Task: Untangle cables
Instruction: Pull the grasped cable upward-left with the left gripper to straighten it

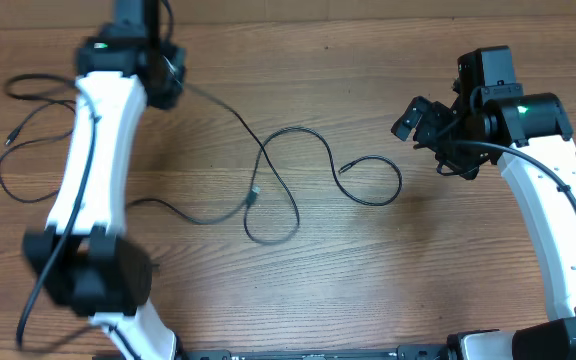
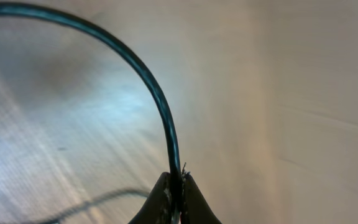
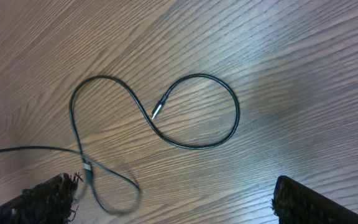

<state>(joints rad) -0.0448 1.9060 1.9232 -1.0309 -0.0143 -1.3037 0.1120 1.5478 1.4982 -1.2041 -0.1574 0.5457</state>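
Wooden tabletop (image 1: 368, 290), overhead view: cables (image 1: 278, 190) sprawl in loose loops leftward from a silver-tipped plug (image 1: 342, 169). The left gripper (image 1: 167, 76) sits well left of that plug, the right gripper (image 1: 430, 138) near its right. Left wrist view: jaws pressed together, pinching one black cable (image 2: 165, 121). Right wrist view: fingers (image 3: 48, 199) spread wide, with the plug ahead between them, inside its cord's curl.

left hand (image 2: 176, 182) cropped at bottom edge | cable (image 2: 148, 78) blurred, runs off top-left corner
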